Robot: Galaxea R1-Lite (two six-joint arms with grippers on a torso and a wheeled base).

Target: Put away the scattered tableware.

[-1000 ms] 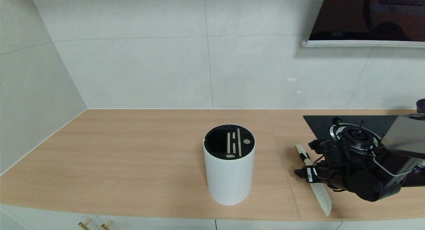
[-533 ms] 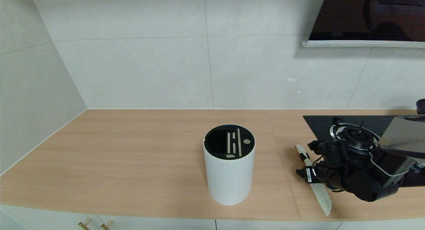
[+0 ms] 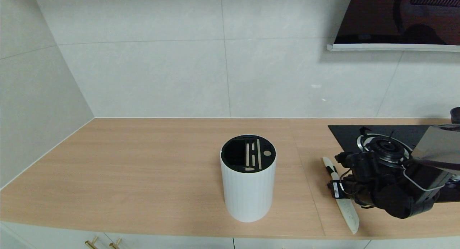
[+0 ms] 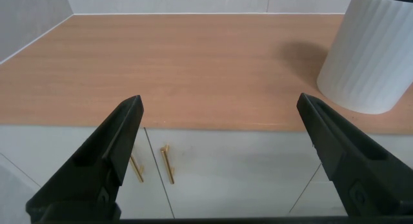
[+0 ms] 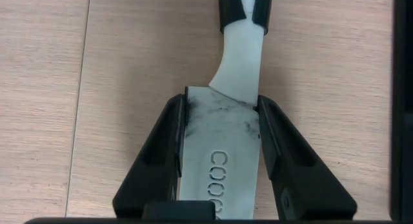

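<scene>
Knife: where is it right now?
Head view, robot's right: the knife lies flat on the wooden counter between the white holder and the hob, its blade gripped by the right gripper.

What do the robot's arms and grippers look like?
Both grippers have two matte black, wedge-shaped fingers: the left gripper and the right gripper. The right arm is bulky and black, with a silvery panel, thin looping cables and a small white label near the wrist.
</scene>
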